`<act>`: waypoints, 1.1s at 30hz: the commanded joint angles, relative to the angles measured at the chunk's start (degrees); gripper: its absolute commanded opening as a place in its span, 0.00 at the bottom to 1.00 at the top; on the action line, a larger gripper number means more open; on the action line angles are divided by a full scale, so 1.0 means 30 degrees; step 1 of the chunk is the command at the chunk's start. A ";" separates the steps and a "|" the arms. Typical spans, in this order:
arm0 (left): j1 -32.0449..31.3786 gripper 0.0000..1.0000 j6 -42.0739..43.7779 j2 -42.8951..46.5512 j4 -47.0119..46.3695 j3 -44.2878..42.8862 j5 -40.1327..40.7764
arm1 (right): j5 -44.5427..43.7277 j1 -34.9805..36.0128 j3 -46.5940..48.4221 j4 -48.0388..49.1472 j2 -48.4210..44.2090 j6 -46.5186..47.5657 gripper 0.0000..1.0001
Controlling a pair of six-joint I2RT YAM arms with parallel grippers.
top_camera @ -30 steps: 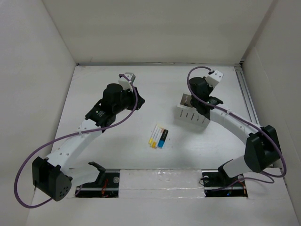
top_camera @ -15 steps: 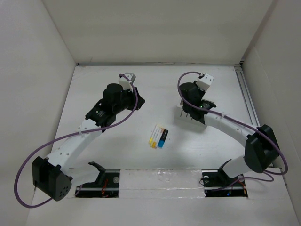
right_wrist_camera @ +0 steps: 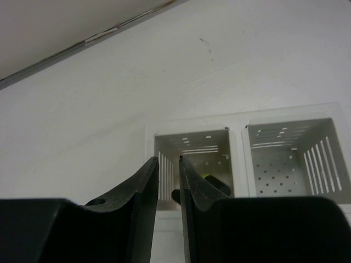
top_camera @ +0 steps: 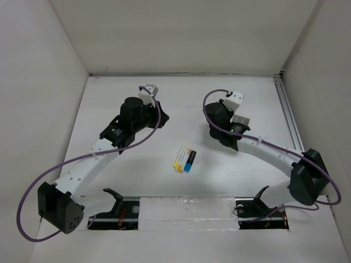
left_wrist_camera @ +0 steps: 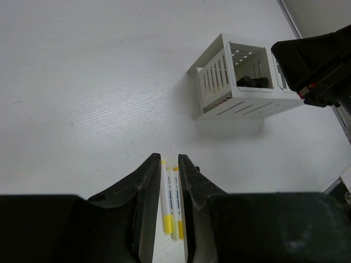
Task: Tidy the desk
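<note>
The left tool [left_wrist_camera: 169, 160] was seen closed to a narrow slit, with nothing held in it. Through that slit the markers [left_wrist_camera: 171, 204] were framed where they lay on the counter [top_camera: 181, 101], well below the fingertips. The markers were laid side by side, and their long axes ran nearly in line with the slit. The jaws were therefore judged already set to close across a marker's width once opened.

The right tool [right_wrist_camera: 169, 160] was likewise drawn almost shut and empty. It was held above the slotted holder [left_wrist_camera: 219, 82], over the compartment in which a dark item [left_wrist_camera: 253, 82] was lodged.

From above, the markers were found between the two arms, toward the near edge, with the holder off to their far right. The left arm was judged the better placed for the markers.
</note>
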State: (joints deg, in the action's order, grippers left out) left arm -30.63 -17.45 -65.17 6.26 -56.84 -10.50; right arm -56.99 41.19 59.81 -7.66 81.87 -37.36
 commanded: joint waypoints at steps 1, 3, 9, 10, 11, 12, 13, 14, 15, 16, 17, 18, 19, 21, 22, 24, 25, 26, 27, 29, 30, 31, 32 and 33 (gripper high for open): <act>0.0074 0.16 -0.0042 0.0072 -0.0535 -0.0449 -0.0190 | 0.0625 0.0740 -0.0220 -0.0960 -0.0832 -0.1426 0.27; 0.0074 0.16 -0.0042 0.0189 -0.0622 -0.0448 -0.0132 | 0.2028 0.1385 -0.0541 -0.1284 -0.1504 -0.1871 0.27; 0.0074 0.16 -0.0042 -0.0163 -0.0534 -0.0594 -0.0132 | 0.9353 0.2411 -0.3701 0.1519 -0.2942 -0.2896 0.00; 0.0074 0.16 -0.0013 -0.0163 -0.0535 -0.0595 -0.0074 | 0.9678 0.2703 -0.4577 0.1847 -0.2914 -0.2984 0.00; 0.0074 0.16 -0.0012 -0.0221 -0.0564 -0.0566 0.0072 | 0.9942 0.2706 -0.4818 0.1995 -0.2768 -0.2927 0.00; 0.0074 0.16 -0.0012 -0.0279 -0.0564 -0.0594 0.0073 | 1.0177 0.2880 -0.4936 0.1736 -0.2448 -0.3013 0.00; 0.0074 0.16 -0.0012 -0.0338 -0.0477 -0.0624 0.0102 | 1.0498 0.3056 -0.5082 0.1791 -0.2271 -0.3333 0.00; 0.0074 0.16 -0.0012 -0.0425 -0.0476 -0.0653 -0.0014 | 1.1052 0.3057 -0.5374 0.1879 -0.2066 -0.3336 0.05; 0.0074 0.16 -0.0012 -0.0455 -0.0476 -0.0653 -0.0102 | 1.1464 0.3289 -0.5522 0.2170 -0.1861 -0.3249 0.14; 0.0074 0.16 -0.0012 -0.0427 -0.0534 -0.0653 -0.0190 | 1.1758 0.3640 -0.5552 0.2173 -0.1279 -0.3103 0.31; 0.0074 0.16 -0.0012 -0.0397 -0.0564 -0.0653 -0.0133 | 1.2138 0.3904 -0.5436 0.2115 -0.1041 -0.3102 0.38; 0.0074 0.16 -0.0012 -0.0397 -0.0564 -0.0653 -0.0074 | 1.2258 0.4139 -0.5348 0.1882 -0.0748 -0.3102 0.42; 0.0074 0.16 -0.0012 -0.0426 -0.0535 -0.0711 0.0014 | 1.2375 0.4344 -0.5260 0.1764 -0.0165 -0.3218 0.49; 0.0074 0.16 0.0017 -0.0456 -0.0447 -0.0683 -0.0015 | 1.2348 0.4812 -0.4910 0.1529 0.0365 -0.3423 0.55; 0.0074 0.16 0.0017 -0.0456 -0.0476 -0.0683 -0.0131 | 1.2231 0.4815 -0.4821 0.1528 0.0658 -0.3540 0.58; 0.0074 0.16 -0.0012 -0.0280 -0.0592 -0.0624 -0.0161 | 1.1938 0.4815 -0.4471 0.1238 0.1362 -0.3716 0.60; 0.0074 0.16 0.0017 -0.0251 -0.0593 -0.0624 0.0013 | 1.1763 0.4815 -0.4294 0.1061 0.1596 -0.3949 0.60; 0.0074 0.16 -0.0012 -0.0309 -0.0593 -0.0624 -0.0015 | 1.1413 0.4815 -0.4148 0.0856 0.2004 -0.4125 0.60; 0.0074 0.16 0.0017 -0.0309 -0.0477 -0.0653 0.0014 | 1.1264 0.4815 -0.4001 0.0622 0.2211 -0.4214 0.60; 0.0074 0.16 0.0017 -0.0281 -0.0505 -0.0653 -0.0307 | 1.0797 0.4815 -0.3824 0.0387 0.2679 -0.4391 0.54; 0.0074 0.16 0.0017 -0.0222 -0.0534 -0.0624 -0.0308 | 1.0649 0.4815 -0.3824 0.0328 0.2827 -0.4391 0.54; 0.0074 0.16 0.0017 -0.0134 -0.0593 -0.0595 -0.0163 | 1.0474 0.4815 -0.3766 0.0211 0.2916 -0.4507 0.52; 0.0074 0.16 0.0017 -0.0046 -0.0593 -0.0566 -0.0074 | 1.0298 0.4815 -0.3765 0.0123 0.3004 -0.4566 0.52; 0.0074 0.16 0.0017 -0.0074 -0.0564 -0.0565 -0.0073 | 1.0238 0.4815 -0.3765 0.0151 0.3150 -0.4596 0.52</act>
State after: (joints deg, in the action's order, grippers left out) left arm -30.63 -17.45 -66.70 6.26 -56.84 -10.48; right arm -23.40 55.55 46.28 -6.24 90.83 -49.67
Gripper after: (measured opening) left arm 0.163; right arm 0.523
